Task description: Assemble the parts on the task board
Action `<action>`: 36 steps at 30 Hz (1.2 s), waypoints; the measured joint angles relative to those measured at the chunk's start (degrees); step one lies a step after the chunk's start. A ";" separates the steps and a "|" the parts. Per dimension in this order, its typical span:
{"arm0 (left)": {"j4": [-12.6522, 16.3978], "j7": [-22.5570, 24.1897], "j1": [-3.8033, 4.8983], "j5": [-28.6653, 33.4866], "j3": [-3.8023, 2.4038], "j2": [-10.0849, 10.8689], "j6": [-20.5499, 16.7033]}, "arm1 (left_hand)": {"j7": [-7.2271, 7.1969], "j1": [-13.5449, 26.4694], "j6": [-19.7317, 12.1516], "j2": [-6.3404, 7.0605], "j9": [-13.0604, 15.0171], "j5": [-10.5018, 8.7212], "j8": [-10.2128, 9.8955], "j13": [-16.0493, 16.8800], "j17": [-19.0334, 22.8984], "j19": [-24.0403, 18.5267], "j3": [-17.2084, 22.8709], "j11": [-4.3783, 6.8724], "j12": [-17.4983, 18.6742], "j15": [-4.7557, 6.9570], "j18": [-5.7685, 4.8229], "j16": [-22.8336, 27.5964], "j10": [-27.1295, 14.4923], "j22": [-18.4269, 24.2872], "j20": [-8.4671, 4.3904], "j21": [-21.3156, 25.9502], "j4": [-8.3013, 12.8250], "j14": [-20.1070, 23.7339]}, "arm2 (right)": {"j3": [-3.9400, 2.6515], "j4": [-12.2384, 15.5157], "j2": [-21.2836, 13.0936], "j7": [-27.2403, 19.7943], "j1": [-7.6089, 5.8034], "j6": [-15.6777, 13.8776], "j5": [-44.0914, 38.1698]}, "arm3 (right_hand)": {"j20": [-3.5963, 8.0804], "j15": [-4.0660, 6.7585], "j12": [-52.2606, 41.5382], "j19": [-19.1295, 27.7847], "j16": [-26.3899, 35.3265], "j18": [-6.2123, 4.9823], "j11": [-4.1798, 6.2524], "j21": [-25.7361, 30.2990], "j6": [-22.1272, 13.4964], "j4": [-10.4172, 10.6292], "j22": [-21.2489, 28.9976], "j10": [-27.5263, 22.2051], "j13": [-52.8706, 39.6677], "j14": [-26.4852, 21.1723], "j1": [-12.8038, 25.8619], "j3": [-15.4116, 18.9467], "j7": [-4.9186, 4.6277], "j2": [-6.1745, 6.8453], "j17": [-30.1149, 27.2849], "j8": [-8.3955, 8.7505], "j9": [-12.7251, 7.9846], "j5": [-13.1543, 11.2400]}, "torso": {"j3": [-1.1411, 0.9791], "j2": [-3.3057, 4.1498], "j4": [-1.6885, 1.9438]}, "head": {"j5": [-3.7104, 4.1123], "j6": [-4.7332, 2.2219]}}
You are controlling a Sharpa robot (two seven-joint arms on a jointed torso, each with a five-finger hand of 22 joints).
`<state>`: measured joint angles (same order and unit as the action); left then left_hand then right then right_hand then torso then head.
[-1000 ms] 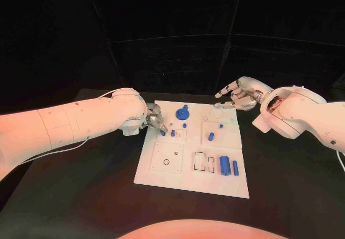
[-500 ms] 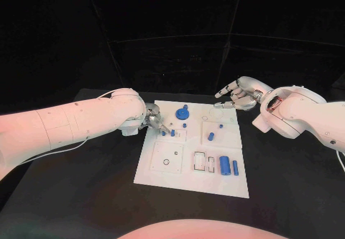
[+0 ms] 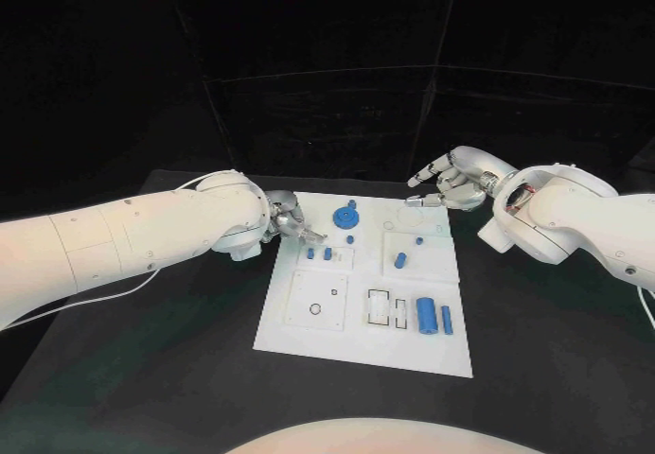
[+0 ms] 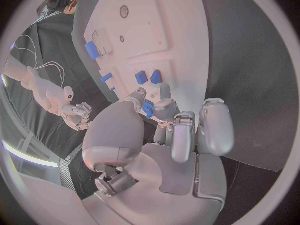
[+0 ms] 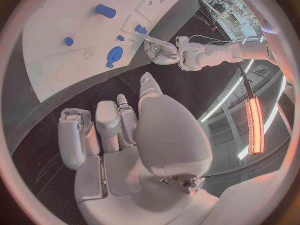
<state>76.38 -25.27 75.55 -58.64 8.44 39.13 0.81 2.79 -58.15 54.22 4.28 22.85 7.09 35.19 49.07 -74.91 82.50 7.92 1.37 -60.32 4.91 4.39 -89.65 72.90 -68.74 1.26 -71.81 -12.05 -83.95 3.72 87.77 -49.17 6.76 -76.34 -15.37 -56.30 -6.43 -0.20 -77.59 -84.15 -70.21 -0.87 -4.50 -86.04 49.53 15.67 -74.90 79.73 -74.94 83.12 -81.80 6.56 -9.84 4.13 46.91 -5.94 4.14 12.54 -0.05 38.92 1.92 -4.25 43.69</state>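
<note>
L hand (image 3: 287, 219) hovers at task board (image 3: 321, 331) far-left edge; R hand (image 3: 454, 180) hovers empty, fingers apart, off board's far-right corner. Blue parts lie on board.

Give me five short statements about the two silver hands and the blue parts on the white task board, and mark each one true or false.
1. The left hand is at the left edge of the white task board. True.
2. The right hand grips the large blue cylinder. False: that cylinder lies free near the board's right edge, far from the hand, which holds nothing and has its fingers apart.
3. The round blue gear-like part sits at the board's far end. True.
4. The left hand pinches a small blue piece in its fingertips. False, by the left wrist view.
5. Both hands rest at the board's near edge. False: both are by its far half.
</note>
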 measured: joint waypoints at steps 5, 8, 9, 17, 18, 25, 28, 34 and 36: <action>0.54 7.36 0.00 3.83 0.00 0.30 -5.77 | 3.06 -10.18 -6.78 0.42 -1.92 -0.41 -3.47 -12.40 1.31 -8.05 -0.88 -2.71 11.83 -2.00 3.62 9.11 -11.74 17.14 1.60 17.02 3.49 0.12 | 0.00 -0.07 0.01 -0.01 0.00 0.00 0.00 | 0.00 0.00 0.00 0.00 0.00 0.00 0.00 0.00 0.00 0.00 0.00 0.00 0.00 0.00 0.00 0.00 0.00 0.00 0.00 0.00 0.00 0.00 | -0.01 0.00 0.00 | 0.30 -0.25; 0.11 14.13 0.00 5.29 0.02 -0.54 -8.70 | 5.16 -18.24 -9.07 0.03 -4.03 -0.46 -6.05 -16.48 14.04 -13.22 2.24 -4.60 17.97 -3.83 5.14 19.38 -18.84 26.30 2.89 26.93 7.68 6.32 | 0.00 -0.15 0.01 -0.01 0.00 0.00 0.00 | 0.00 0.00 0.00 0.00 0.00 0.00 0.00 0.00 0.00 0.00 0.00 0.00 0.00 0.00 0.00 0.00 0.00 0.00 0.00 0.00 0.00 0.00 | -0.02 0.02 0.01 | 0.52 -0.44; -0.19 16.21 -0.01 5.40 0.02 -1.00 -9.50 | 5.74 -19.21 -9.64 0.29 -5.05 -0.75 -7.26 -18.49 17.88 -14.17 2.86 -5.33 20.56 -4.46 5.34 22.68 -20.60 27.59 3.43 28.65 8.30 8.47 | 0.00 -0.19 0.01 -0.02 0.00 -0.01 0.00 | 0.00 0.00 0.00 0.00 0.00 0.01 0.00 0.00 0.00 0.00 0.00 0.00 0.00 0.00 0.00 0.00 0.00 0.00 0.00 0.00 0.00 0.00 | -0.02 0.02 0.01 | 0.55 -0.49; -3.09 26.37 -0.33 0.03 0.25 -4.29 -13.10 | 6.59 -21.09 -7.47 1.69 -11.55 -2.66 -14.62 -30.87 27.80 -13.06 4.37 -7.13 32.43 -5.95 5.35 29.97 -22.16 30.54 5.28 32.10 10.93 9.94 | 0.00 -0.31 0.38 -0.03 0.00 -0.01 0.07 | 0.00 0.00 0.00 0.00 0.00 0.00 0.00 0.00 0.00 0.00 0.00 0.00 0.00 0.00 0.00 0.00 0.00 0.00 -0.08 0.00 0.00 0.00 | -0.03 0.02 -0.08 | 0.88 -1.01; -3.67 27.07 -0.43 -1.72 0.37 -4.80 -13.32 | 6.58 -21.09 -6.56 1.69 -12.34 -2.66 -15.56 -32.26 27.13 -12.46 4.37 -7.04 33.35 -5.84 5.35 29.00 -21.52 30.66 5.25 32.10 11.26 9.01 | 0.00 -0.31 0.44 -0.03 0.00 -0.01 0.11 | 0.00 0.00 0.00 0.00 0.00 0.00 0.00 0.00 0.00 0.00 0.00 0.00 0.00 0.00 0.00 0.00 0.00 0.00 -0.08 0.00 0.00 0.00 | -0.03 0.02 -0.10 | 0.93 -1.07; -7.76 28.49 -1.12 -9.67 1.12 -8.31 -13.38 | 6.18 -21.09 -3.46 1.69 -15.13 -2.66 -18.80 -37.15 22.31 -9.00 4.59 -6.76 36.38 -5.52 5.35 23.70 -20.24 27.40 4.97 28.65 12.23 5.24 | 0.01 -0.32 0.65 -0.03 0.00 -0.01 0.33 | 0.00 0.00 0.00 0.00 0.00 0.01 0.00 0.00 0.00 0.00 0.00 0.00 0.00 0.00 0.00 0.00 0.00 0.00 -0.08 0.00 0.00 0.00 | -0.05 0.02 -0.12 | 1.35 -1.43; -9.74 28.53 -1.53 -12.07 1.32 -9.83 -12.82 | 6.13 -21.09 -2.58 1.69 -15.90 -2.66 -19.72 -38.57 19.79 -6.99 4.90 -6.69 37.03 -5.41 5.35 21.25 -19.76 23.88 4.85 24.99 12.54 3.71 | 0.01 -0.32 0.68 -0.03 0.00 -0.01 0.40 | 0.00 0.00 0.00 0.00 0.00 0.00 0.00 0.00 0.00 0.00 0.00 0.00 0.00 0.00 0.04 -0.01 0.00 -0.04 -0.07 0.00 0.00 0.18 | -0.03 0.07 -0.13 | 1.38 -1.47; -11.85 28.47 -1.87 -14.79 1.40 -11.63 -10.45 | 5.75 -20.42 -0.61 1.49 -17.18 -2.66 -21.20 -41.17 14.04 -3.49 4.68 -6.58 38.60 -5.10 4.43 16.16 -18.62 16.53 4.65 17.51 13.24 0.77 | 0.01 -0.24 0.60 -0.03 0.00 -0.02 0.45 | 0.00 0.00 0.00 0.00 0.00 0.01 0.00 0.00 0.00 0.00 0.00 0.00 0.00 0.00 0.24 -0.01 0.00 -0.24 -0.07 0.00 0.00 0.27 | -0.02 0.11 -0.20 | 1.52 -1.19; -12.30 28.44 -1.92 -15.40 1.41 -12.12 -9.61 | 5.71 -20.31 -0.14 1.38 -17.50 -2.66 -21.59 -41.81 13.14 -3.22 4.75 -6.50 38.83 -5.13 4.43 15.30 -18.30 15.27 4.38 16.23 13.34 0.39 | 0.01 -0.24 0.56 -0.02 0.00 -0.02 0.45 | 0.00 0.00 0.00 0.00 0.00 0.00 0.00 0.00 0.00 -0.01 0.00 0.00 0.00 0.00 0.24 -0.01 0.00 -0.24 -0.07 0.00 0.00 0.27 | -0.02 0.13 -0.22 | 1.56 -1.17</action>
<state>64.09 3.17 73.63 -74.05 9.85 27.01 -8.80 8.50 -78.46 54.08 5.65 5.36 4.43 13.60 7.26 -61.77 79.28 12.67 -5.13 -21.50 -0.22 8.83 -74.35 54.60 -53.47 5.64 -55.58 1.29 -83.56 3.72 87.53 -48.61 6.74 -76.33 -15.40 -55.85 -6.43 -0.20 -77.59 -84.15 -70.21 -0.86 -4.50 -86.04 49.53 15.67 -74.90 79.73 -74.94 83.12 -81.56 6.55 -9.84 3.89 46.84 -5.94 4.14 12.81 -0.08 39.05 1.70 -2.69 42.52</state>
